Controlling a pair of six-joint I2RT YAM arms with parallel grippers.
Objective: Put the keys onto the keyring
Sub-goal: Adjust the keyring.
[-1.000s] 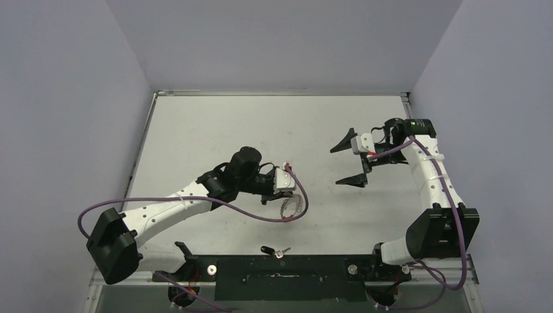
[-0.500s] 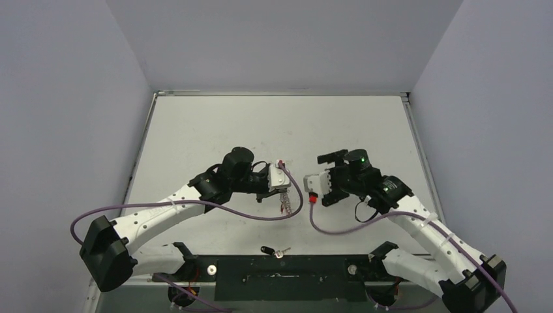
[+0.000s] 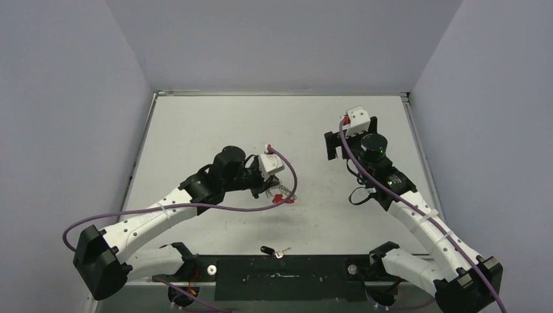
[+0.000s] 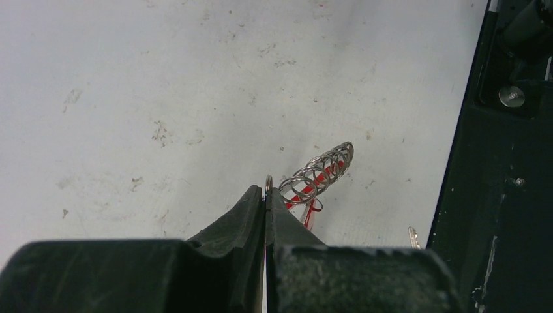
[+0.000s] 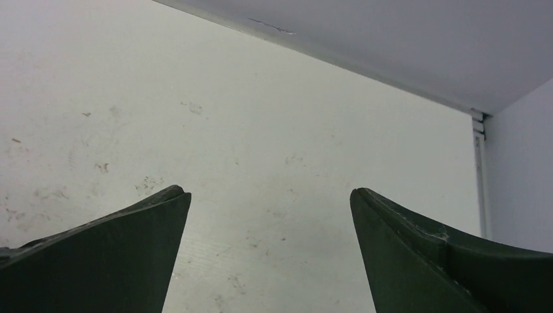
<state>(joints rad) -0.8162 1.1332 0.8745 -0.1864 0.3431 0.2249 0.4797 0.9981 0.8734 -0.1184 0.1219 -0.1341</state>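
Top external view, starting at your near edge: the loose key [image 3: 274, 250] lies flat on the table [image 3: 215, 130], just beside the black base plate [image 3: 293, 274], dark head to the left and silver shaft to the right. On the left wrist camera only the tip of its shaft peeks in at the bottom, next to that plate.

Farther in, near the middle of the table, your left gripper [image 3: 272, 192] has its fingers pressed together on the keyring [image 3: 282, 197], well apart from the loose key. The left wrist view shows the ring's thin wire pinched between the two fingertips, with a row of small silver rings [image 4: 317, 172] fanning up and to the right and the red sleeve [image 4: 298, 195] just below them. You cannot tell whether the ring touches the table.

Farther still, on the right side, your right gripper [image 3: 334, 145] is well apart from both things. Its fingers stand wide apart with nothing between them, pointing toward the far wall [image 5: 404, 39].
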